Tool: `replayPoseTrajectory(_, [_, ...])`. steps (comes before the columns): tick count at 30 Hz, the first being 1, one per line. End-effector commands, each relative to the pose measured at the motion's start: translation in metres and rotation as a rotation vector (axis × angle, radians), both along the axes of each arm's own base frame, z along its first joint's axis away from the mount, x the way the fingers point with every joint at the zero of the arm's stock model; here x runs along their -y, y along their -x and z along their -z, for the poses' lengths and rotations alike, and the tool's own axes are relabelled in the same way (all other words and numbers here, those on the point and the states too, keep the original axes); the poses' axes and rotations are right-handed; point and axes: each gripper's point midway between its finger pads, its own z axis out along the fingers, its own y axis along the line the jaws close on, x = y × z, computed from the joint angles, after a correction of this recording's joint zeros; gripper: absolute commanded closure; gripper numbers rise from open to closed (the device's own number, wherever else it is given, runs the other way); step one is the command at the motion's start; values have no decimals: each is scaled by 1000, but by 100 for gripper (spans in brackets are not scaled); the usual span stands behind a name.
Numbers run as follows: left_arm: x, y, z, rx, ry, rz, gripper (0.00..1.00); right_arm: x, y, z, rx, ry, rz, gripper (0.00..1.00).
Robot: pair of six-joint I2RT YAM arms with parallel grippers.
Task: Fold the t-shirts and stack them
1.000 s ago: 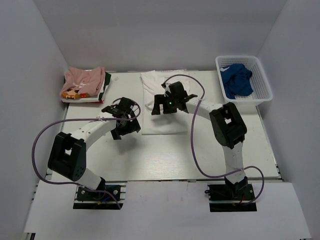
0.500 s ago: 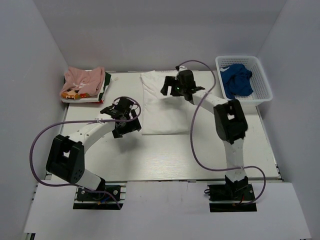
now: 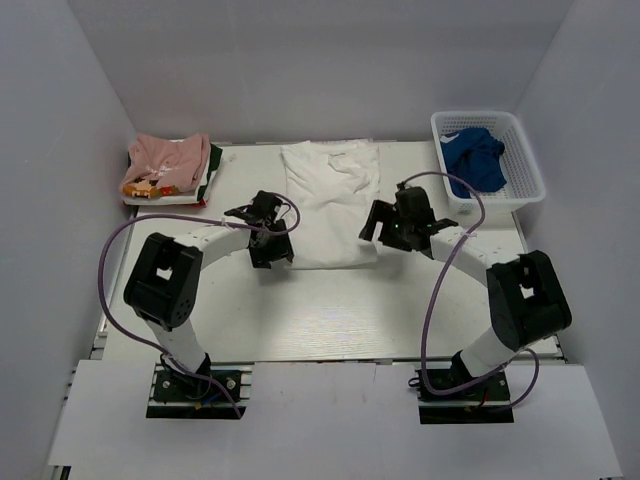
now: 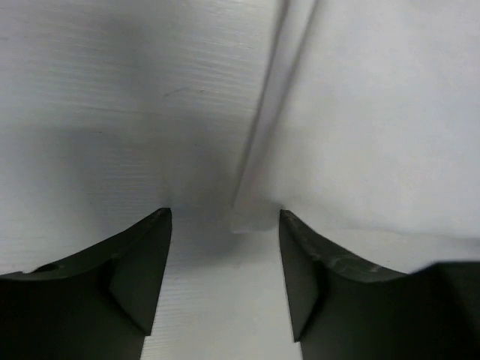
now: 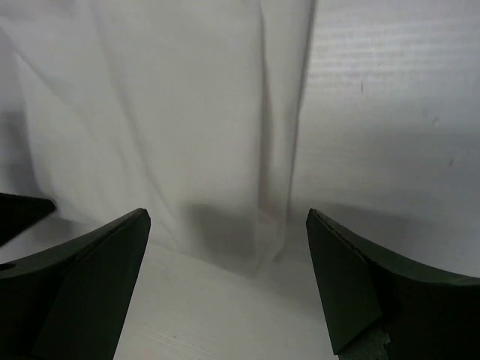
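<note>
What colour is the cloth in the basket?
The cloth in the basket is blue, clearest in the top view.

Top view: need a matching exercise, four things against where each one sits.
Things:
1. white t-shirt
2. pink t-shirt
3. blue cloth
4. left gripper

Places:
a. far left of the table, top of a folded pile
b. inside the basket
c. spread out at the middle of the table
d. at the white shirt's near left corner

Pairs: 1-c, 2-a, 3-b, 4-d
</note>
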Motion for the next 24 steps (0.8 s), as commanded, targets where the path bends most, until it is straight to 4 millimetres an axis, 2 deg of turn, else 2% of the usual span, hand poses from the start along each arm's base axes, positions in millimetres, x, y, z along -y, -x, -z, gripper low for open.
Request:
replayPoseTrajectory(1, [19,-8,0,21,66,48,35,-3,18,21,-118,-41,22,10])
replayPoseTrajectory(5, [21,-2,11,-6,81,59,47,2,20,35,-156,-33,58,10])
replayPoseTrajectory(6, [26,-2,9,-6,104,69,55,2,20,40,-166,-38,64,11])
replayPoseTrajectory(8, [32,0,12,-17,136,84,64,4,25,51,-198,-47,75,18])
replayPoseTrajectory(9, [32,5,16,-30,147,90,74,4,29,56,-212,-49,74,22])
replayPoseTrajectory(10, [34,7,18,-32,163,97,77,3,30,58,-223,-67,70,36])
replayPoseTrajectory(11, [37,14,22,-49,184,108,81,2,32,61,-233,-71,68,45])
replayPoseTrajectory(12, [39,14,23,-51,194,113,96,4,36,66,-247,-71,71,56])
replayPoseTrajectory(13, [39,14,23,-51,195,113,100,2,41,69,-264,-89,60,69])
replayPoseTrajectory(14, [41,15,23,-56,205,118,100,2,41,67,-263,-97,59,90])
replayPoseTrajectory(15, [38,19,27,-68,199,117,100,3,46,68,-269,-96,55,98])
replayPoseTrajectory(17, [37,28,22,-61,203,127,100,4,56,67,-284,-105,36,100])
replayPoseTrajectory(18, [36,30,16,-48,208,128,100,3,58,57,-258,-113,24,100])
replayPoseTrajectory(19, [35,33,11,-34,214,130,100,8,71,63,-285,-103,21,100])
replayPoseTrajectory(20, [36,39,-3,8,233,144,100,10,76,57,-278,-105,21,100])
replayPoseTrajectory(22, [36,47,-17,46,250,159,100,9,87,46,-258,-109,-18,100])
replayPoseTrajectory(23, [35,57,-19,45,250,173,100,15,106,52,-311,-94,-30,100])
replayPoseTrajectory(24, [37,64,-26,56,257,189,100,14,109,35,-256,-104,-61,100])
